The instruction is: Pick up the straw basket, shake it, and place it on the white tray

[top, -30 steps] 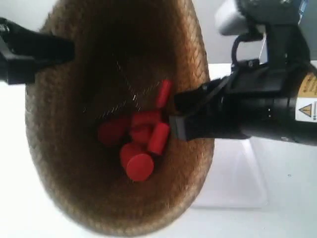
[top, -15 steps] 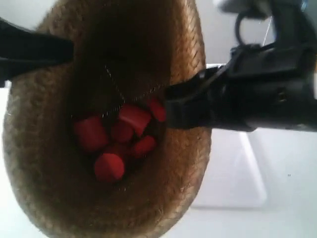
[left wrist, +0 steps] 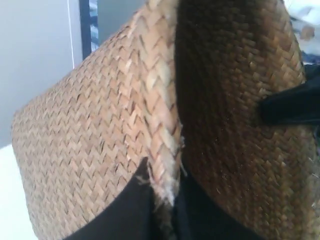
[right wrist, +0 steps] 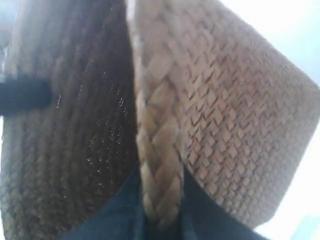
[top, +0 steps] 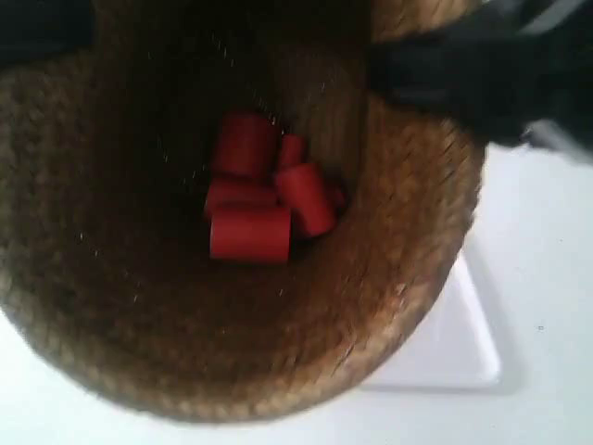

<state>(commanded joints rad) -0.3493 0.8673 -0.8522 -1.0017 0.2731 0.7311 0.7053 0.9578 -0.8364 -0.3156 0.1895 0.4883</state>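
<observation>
At the left wrist, the left gripper [left wrist: 165, 202] is clamped on the braided rim [left wrist: 155, 105] of the straw basket [left wrist: 85, 145]. One black finger [left wrist: 122, 212] sits on the outer weave and the other on the dark inner wall. The rim is pinched between them, jaws closed down to about the braid's thickness.

Right wrist view, opposite side: the right gripper [right wrist: 159, 212] has the same grip. The rim sits between its two dark fingers [right wrist: 212, 222], one inside and one outside, and the braid fills the narrow gap. Each wrist view shows the other gripper's finger as a black bar on the far wall.

The basket hangs between the two grippers, held at opposite points of the rim. Its mouth is tilted toward the exterior camera and fills most of that view. The left wrist view shows grey wall behind its narrower base.

Down at the bottom lie several red cylinders [top: 259, 199], heaped and touching; exact count unclear.

The arm at the exterior view's right [top: 482, 69] is a dark blur across the upper rim. The arm at the exterior view's left [top: 37, 23] is only a dark patch in the corner.

Beyond the basket, the white tray [top: 468, 348] lies flat on the white table [top: 547, 260]. One rounded corner and a strip of edge stick out past the basket's lower wall; the rest is hidden. Cannot tell how high the basket sits over it.
</observation>
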